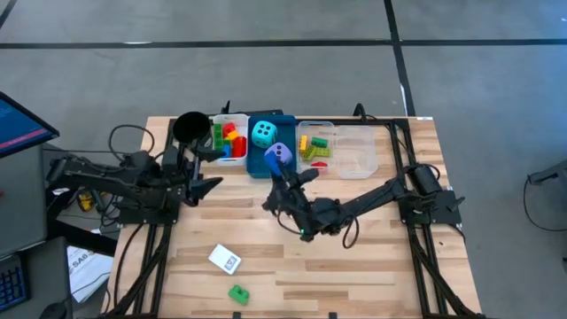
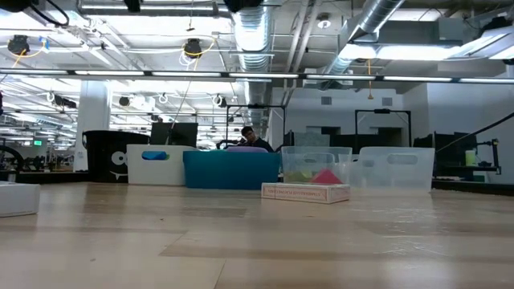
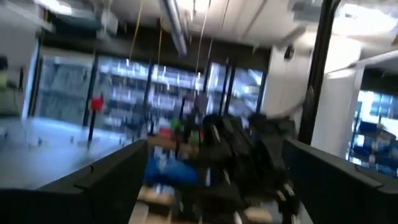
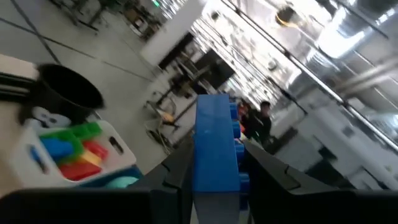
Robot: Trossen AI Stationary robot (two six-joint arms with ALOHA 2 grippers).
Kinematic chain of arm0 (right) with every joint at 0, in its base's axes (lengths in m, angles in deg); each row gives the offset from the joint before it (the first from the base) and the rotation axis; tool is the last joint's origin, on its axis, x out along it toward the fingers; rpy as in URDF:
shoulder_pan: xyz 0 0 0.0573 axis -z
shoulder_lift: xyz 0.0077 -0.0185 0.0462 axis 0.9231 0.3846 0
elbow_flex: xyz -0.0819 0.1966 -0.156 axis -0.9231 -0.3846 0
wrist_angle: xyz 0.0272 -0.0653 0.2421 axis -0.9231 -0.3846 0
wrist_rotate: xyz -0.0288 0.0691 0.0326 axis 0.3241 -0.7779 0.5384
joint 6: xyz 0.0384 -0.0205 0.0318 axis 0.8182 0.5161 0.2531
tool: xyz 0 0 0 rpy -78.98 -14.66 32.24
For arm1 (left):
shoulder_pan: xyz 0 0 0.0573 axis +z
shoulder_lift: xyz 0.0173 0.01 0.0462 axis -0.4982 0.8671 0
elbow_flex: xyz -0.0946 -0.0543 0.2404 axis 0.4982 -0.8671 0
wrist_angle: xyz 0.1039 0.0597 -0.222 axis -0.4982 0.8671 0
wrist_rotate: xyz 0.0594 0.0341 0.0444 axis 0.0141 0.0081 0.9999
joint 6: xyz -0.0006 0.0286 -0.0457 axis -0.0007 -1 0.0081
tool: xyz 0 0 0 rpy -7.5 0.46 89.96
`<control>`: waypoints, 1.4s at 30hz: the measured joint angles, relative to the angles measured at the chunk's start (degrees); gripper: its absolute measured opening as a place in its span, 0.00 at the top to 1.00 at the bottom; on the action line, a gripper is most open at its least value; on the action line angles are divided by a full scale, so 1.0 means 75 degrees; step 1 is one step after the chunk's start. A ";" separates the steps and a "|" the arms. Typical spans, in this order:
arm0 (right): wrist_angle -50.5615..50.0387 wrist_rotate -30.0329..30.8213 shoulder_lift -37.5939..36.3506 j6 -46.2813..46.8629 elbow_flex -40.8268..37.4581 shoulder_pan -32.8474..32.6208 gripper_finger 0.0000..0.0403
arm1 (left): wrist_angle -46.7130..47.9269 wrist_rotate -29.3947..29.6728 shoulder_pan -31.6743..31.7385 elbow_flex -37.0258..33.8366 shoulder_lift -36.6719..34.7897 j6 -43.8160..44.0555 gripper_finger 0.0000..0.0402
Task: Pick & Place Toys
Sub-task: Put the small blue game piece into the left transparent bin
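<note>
My right gripper (image 1: 275, 174) reaches from the right to just in front of the blue tray (image 1: 256, 165) and is shut on a blue brick (image 4: 216, 146). The blue tray holds a cyan die (image 1: 263, 134) and a purple die (image 1: 280, 152). Red, green, yellow and blue bricks lie in the white tray (image 1: 232, 140), and more lie in a clear tray (image 1: 315, 146). A white card (image 1: 225, 260) and a green brick (image 1: 238, 293) lie on the table near its front edge. My left gripper (image 1: 216, 168) hovers open by the black cup (image 1: 190, 127), holding nothing. My right gripper pinches the blue brick's lower part (image 4: 214, 177) between its two fingers (image 4: 178, 174), one on each side. The fingers come roughly level, slanting toward the table's far edge. The brick stands up past the fingertips with its studs (image 4: 236, 127) to one side, lifted clear of the table.
A second clear tray (image 1: 357, 152) sits at the right end of the tray row along the far edge. In the low view a flat card box (image 2: 305, 193) lies in front of the trays. A monitor (image 1: 19, 124) stands off the table's left side. A person (image 4: 262, 121) shows in the room beyond.
</note>
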 joint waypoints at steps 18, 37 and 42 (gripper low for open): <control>-0.0044 0.0284 -0.0025 0.0610 -0.0988 0.2813 0.76 | 0.1209 0.0000 -0.0011 0.0000 -0.0079 0.0346 0.15; -0.9855 -0.3353 -0.1325 0.9282 -0.0985 0.4724 0.74 | 0.1054 0.0003 -0.0009 0.0003 -0.0079 -0.0262 0.15; -1.0377 -0.4912 -0.1418 1.0261 -0.0979 0.4848 0.75 | 0.1133 0.0003 -0.0009 0.0003 -0.0057 -0.0447 0.16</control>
